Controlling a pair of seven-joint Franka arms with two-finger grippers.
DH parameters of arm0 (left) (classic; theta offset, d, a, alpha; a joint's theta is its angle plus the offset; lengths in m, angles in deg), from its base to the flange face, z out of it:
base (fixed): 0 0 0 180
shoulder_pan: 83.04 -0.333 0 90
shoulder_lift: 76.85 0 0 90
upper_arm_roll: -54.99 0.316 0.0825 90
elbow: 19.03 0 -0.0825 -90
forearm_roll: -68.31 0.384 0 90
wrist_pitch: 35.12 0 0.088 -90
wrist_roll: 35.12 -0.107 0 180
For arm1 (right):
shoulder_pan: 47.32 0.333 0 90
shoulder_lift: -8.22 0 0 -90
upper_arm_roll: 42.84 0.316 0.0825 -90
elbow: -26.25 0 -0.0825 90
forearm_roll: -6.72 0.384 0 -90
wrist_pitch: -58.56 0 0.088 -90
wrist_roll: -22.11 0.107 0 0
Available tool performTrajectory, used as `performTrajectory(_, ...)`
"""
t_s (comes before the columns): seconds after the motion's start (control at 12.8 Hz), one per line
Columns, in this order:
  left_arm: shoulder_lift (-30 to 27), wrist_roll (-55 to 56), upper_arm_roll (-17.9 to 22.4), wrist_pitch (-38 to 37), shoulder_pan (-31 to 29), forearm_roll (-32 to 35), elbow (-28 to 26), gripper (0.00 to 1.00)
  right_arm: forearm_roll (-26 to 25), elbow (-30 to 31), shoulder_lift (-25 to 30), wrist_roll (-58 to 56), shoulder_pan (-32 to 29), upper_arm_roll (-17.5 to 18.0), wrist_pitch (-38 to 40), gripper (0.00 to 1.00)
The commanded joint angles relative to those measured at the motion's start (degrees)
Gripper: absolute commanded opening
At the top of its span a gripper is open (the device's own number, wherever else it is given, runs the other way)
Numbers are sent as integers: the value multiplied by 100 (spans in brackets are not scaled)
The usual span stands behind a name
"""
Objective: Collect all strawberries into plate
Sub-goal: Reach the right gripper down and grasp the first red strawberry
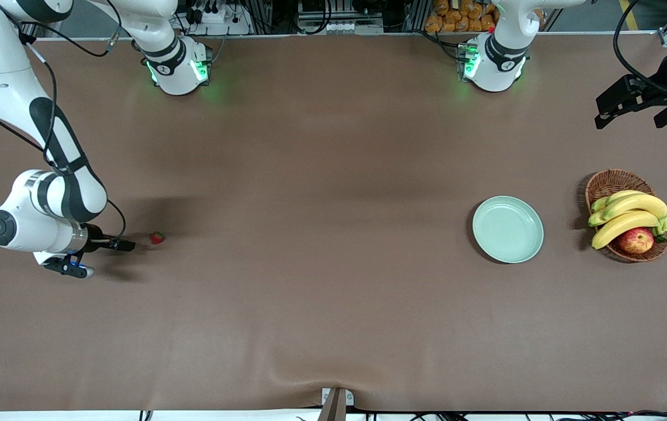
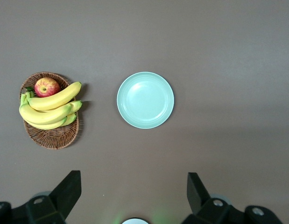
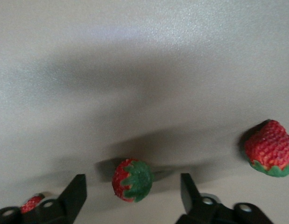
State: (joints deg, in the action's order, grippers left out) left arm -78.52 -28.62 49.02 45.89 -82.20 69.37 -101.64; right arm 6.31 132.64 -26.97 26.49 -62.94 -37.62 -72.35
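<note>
our right gripper [image 3: 130,191] sits spread, one strawberry [image 3: 132,180] betw its fingers on the bench; w/ two others beside, closing off-centre could squirt it away. left gripper [image 2: 134,191] waits spread above plate [image 2: 145,100].

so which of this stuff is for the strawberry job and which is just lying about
For the job:
- strawberries, by the open right end effector
- plate

Lying about:
- basket
- bananas
- apple

The left end effector, open, waits above the plate.
</note>
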Motion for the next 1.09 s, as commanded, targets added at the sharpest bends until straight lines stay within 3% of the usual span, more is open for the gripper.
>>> performTrajectory(0.0,-70,-114,-53,-68,-67,8,-10,100,-74,154,118,143,-63,84,-66,23)
performTrajectory(0.16,-87,-105,-53,-129,-66,0,-19,100,-74,154,127,143,-63,84,-57,0)
performTrajectory(1.02,-35,-114,-53,-121,-49,8,7,100,-74,-91,935,46,77,128,574,0)
